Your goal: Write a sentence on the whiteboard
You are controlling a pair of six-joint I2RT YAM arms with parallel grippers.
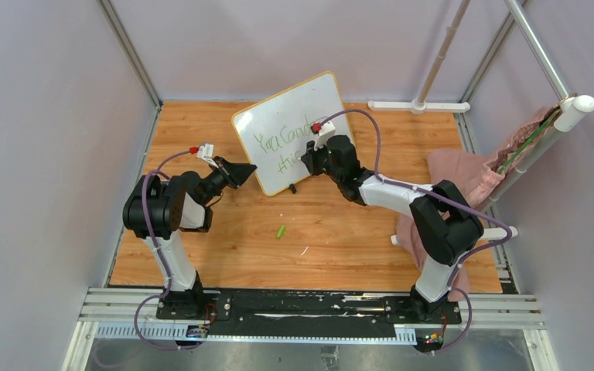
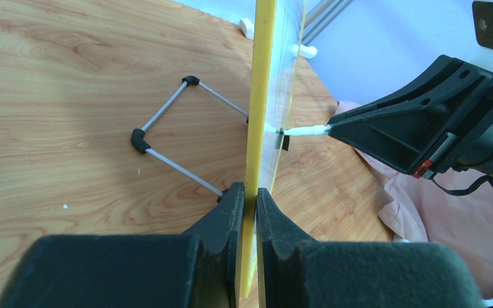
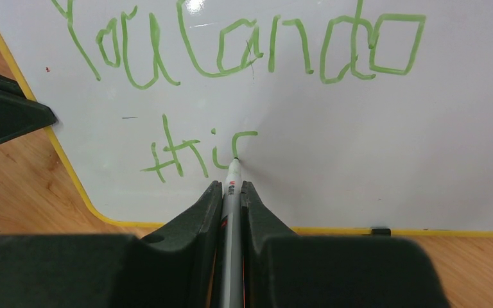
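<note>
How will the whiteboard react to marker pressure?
Probably tippy: the whiteboard stands propped by only a thin wire stand. The left end effector clamping its edge likely steadies it against the marker. It looks stiff, glossy, probably slippery.

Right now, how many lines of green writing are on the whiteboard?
2. The top line runs across the upper whiteboard. The second line sits below it, toward the left, ending at the pen tip. The top view shows no more lines.

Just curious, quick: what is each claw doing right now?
Left gripper: shut on the edge of the yellow-rimmed white whiteboard.
Right gripper: shut on a slim grey marker pen.
</note>
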